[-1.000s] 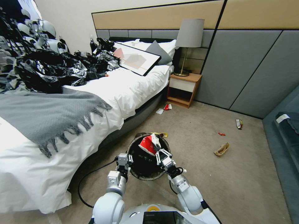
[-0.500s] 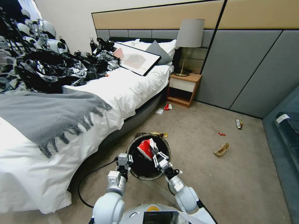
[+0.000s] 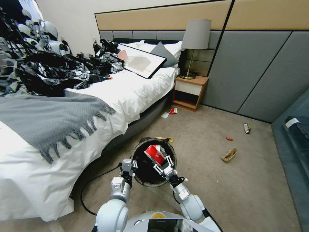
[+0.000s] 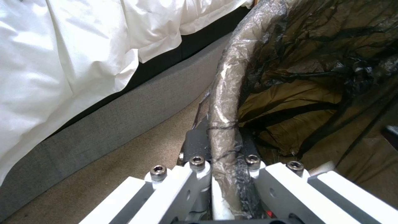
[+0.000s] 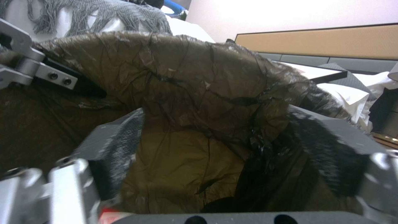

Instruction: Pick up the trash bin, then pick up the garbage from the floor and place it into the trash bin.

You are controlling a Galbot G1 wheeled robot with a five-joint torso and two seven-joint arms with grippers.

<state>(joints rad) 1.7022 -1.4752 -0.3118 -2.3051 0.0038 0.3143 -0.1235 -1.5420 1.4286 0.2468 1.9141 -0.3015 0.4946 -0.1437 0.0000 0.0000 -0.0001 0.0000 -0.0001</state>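
left gripper (image 3: 128,165) clamped on the trash bin (image 3: 140,176) rim by the bed (image 3: 96,96); right gripper (image 3: 161,162) spread, red carton (image 3: 155,153) dropping in; floor litter, like the tan bag (image 3: 229,155), remains

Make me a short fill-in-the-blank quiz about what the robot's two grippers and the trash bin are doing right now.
1. The left gripper is clamped on the trash bin's ____.
2. The right gripper, fingers open, is above the bin's ____.
3. The carton seen in the bin's mouth is ____ and white.
4. The tan paper bag lies on the ____.

Missing words: rim; opening; red; floor
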